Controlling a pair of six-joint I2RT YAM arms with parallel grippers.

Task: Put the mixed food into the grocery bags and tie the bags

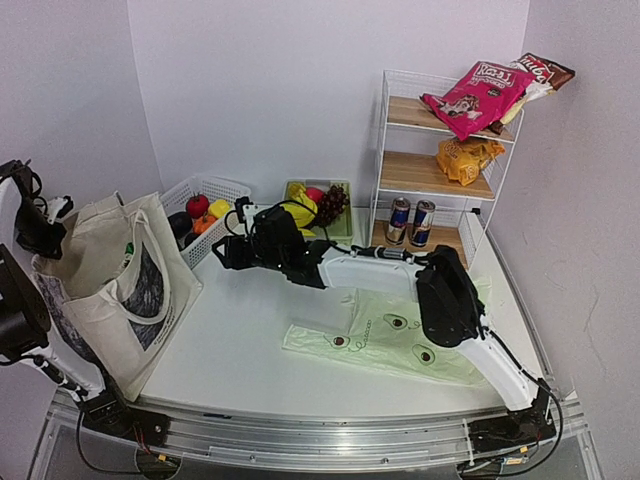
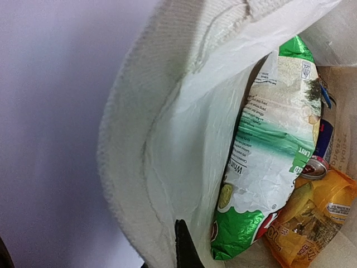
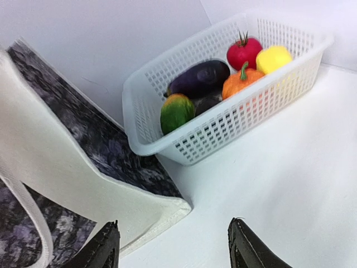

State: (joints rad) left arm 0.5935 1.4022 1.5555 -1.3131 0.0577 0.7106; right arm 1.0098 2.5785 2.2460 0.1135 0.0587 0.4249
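Note:
The cream canvas tote (image 1: 112,285) stands at the left with its mouth held open. My left gripper (image 1: 45,225) is shut on the tote's rim (image 2: 139,167), and only one dark fingertip (image 2: 184,245) shows against the cloth. Inside lie a green-white snack packet (image 2: 268,151), an orange packet (image 2: 312,220) and a small can (image 2: 321,159). My right gripper (image 1: 224,250) hangs open and empty (image 3: 174,237) over the table beside the tote's lower corner (image 3: 139,206). The avocado-print plastic bag (image 1: 400,335) lies flat at centre right. Bananas (image 1: 301,205) and grapes (image 1: 331,203) sit in a green tray.
A white basket (image 3: 223,131) of vegetables stands just beyond the right gripper, next to the tote. A wire shelf (image 1: 385,140) at the back right carries two cans (image 1: 411,222), an orange packet (image 1: 466,158) and a pink packet (image 1: 478,93). Walls close the left and back.

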